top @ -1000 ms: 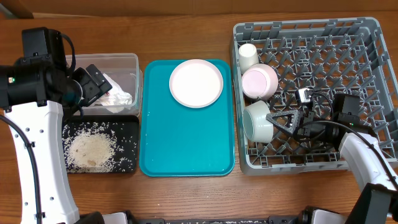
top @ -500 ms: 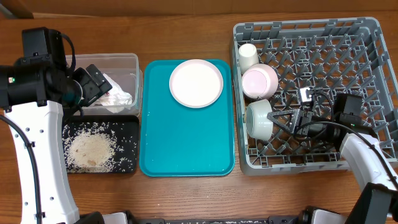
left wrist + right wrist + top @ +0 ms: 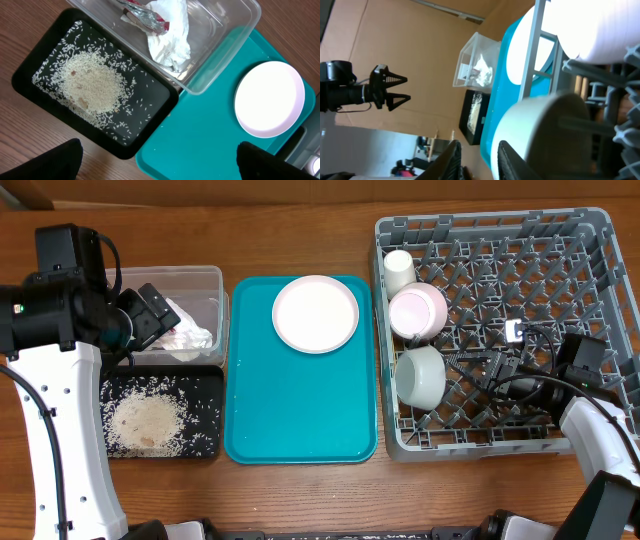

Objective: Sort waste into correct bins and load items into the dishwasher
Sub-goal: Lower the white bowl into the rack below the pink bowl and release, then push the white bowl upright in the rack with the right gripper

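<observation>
Grey rack [image 3: 490,222] | pale bowl [image 3: 420,375] inside | right tool [image 3: 481,162] released | left tool [image 3: 160,165] spread wide

Matt plastic rack [image 3: 478,223], wooden table [image 3: 300,230]

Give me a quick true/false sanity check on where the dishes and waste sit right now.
1. The pale pink round plate lies on the teal plastic tray. True.
2. The loose whitish rice grains sit in the clear plastic tub. False: they are in the shallow black tray.
3. The grey plastic dish rack holds a small white cup, a pink round bowl and a pale round bowl. True.
4. The left end effector is shut on the crumpled white paper napkin. False: it is open and empty; the napkin lies in the clear tub.
</observation>
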Tool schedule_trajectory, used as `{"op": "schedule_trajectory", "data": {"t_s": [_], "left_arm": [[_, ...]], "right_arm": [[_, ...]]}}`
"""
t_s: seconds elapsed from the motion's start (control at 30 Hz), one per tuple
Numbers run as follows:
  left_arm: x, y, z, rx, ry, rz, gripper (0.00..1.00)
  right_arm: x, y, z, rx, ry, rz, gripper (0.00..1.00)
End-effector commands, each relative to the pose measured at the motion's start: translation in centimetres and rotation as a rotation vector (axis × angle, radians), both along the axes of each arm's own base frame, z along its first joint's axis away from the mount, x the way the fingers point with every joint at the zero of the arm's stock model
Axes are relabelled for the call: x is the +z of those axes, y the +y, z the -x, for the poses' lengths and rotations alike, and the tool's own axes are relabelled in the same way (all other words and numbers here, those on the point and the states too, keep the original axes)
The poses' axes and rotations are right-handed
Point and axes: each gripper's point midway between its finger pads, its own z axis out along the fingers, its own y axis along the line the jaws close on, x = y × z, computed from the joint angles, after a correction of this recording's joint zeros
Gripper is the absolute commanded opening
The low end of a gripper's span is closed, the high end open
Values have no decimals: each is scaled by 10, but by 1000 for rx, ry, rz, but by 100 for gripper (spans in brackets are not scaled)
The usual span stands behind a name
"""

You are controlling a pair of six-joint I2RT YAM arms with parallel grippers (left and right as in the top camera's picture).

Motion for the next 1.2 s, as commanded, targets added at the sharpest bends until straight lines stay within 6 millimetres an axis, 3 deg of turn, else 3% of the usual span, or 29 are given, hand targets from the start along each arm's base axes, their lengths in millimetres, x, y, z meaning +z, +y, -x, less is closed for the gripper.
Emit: {"op": "schedule_trajectory", "data": {"t_s": [0.0,0.33,0.53,0.77,1.0,1.17], "left_arm": [[4,3,-2,10,-13,-10,100],[4,4,-2,10,-12,-11,100],[4,3,-2,10,-13,-10,100],[4,3,-2,10,-13,-10,100],[4,3,-2,10,-13,-10,100],[4,3,-2,10,-13,-10,100]], "right_arm": [[-3,-3,-3,-10,-27,27,27],[9,-14,-23,-73,10,42,27],[25,-31,-42,-179,25,165,27],[45,-38,-41,-264,60,319,24],[48,-9,-25,-221,78,604,8],[35,36,-5,-83,87,716,4]]}}
